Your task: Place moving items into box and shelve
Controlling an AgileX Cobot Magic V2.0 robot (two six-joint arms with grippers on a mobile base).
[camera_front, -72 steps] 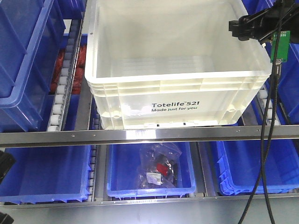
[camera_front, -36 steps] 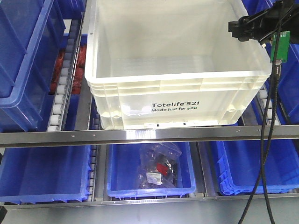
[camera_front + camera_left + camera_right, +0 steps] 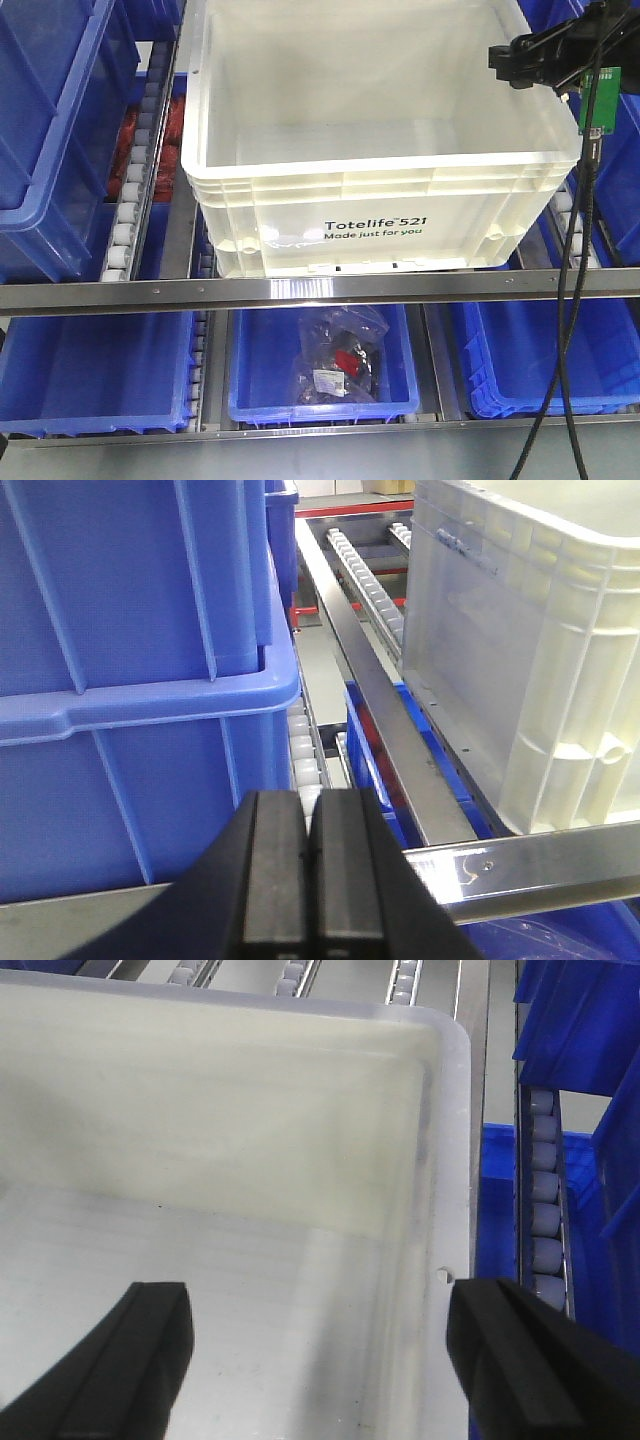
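**Crate on upper rollers, right gripper above its corner**

Sits white crate (image 3: 380, 150) on the upper roller shelf, print facing near, between blue bins (image 3: 60, 120) at left and right. Hovers right gripper (image 3: 318, 1355), fingers spread wide, over the crate's far right corner. Pressed together with nothing between: left gripper (image 3: 308, 865) fingers, low beside a left bin. Lies below, in a lower bin (image 3: 262, 365), a clear bag (image 3: 338, 365).

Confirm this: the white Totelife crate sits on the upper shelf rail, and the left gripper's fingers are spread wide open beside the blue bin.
Not quite. The left wrist view shows the left gripper with its fingers pressed together, shut, beside the blue bin. The white Totelife crate does sit on the upper shelf rail.
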